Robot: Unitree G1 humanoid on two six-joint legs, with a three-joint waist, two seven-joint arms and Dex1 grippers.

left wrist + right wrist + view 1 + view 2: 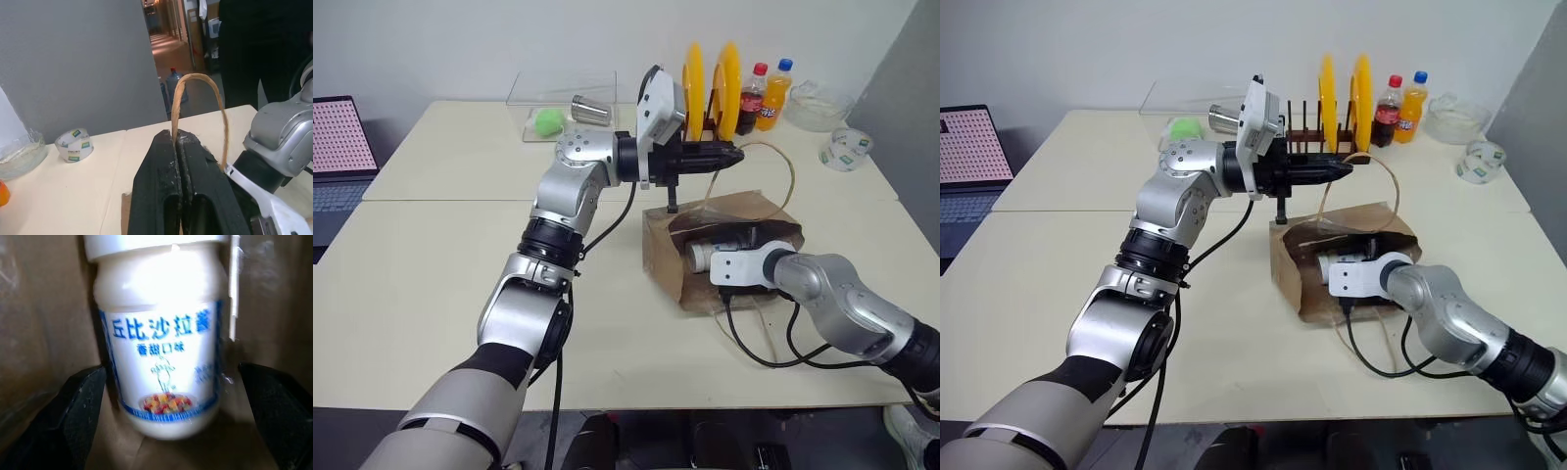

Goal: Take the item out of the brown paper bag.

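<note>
Right now the left gripper [732,155], upper centre of the head view, is clamped tight on one cord handle [198,98] and holds the bag [666,257] mouth up and open. At centre right the right gripper [171,396] is inside the bag, fingers spread wide and holding nothing. The bottle [164,357] lies in the bag between those fingers, label facing the wrist camera, cap [700,257] towards the left of the head view. To do this step well, I'd ease the right hand in a bit further so both fingers sit alongside the body rather than the base, then close squarely across the label. Keep the left hand steady so the bag doesn't sag and snag the fingers
</note>
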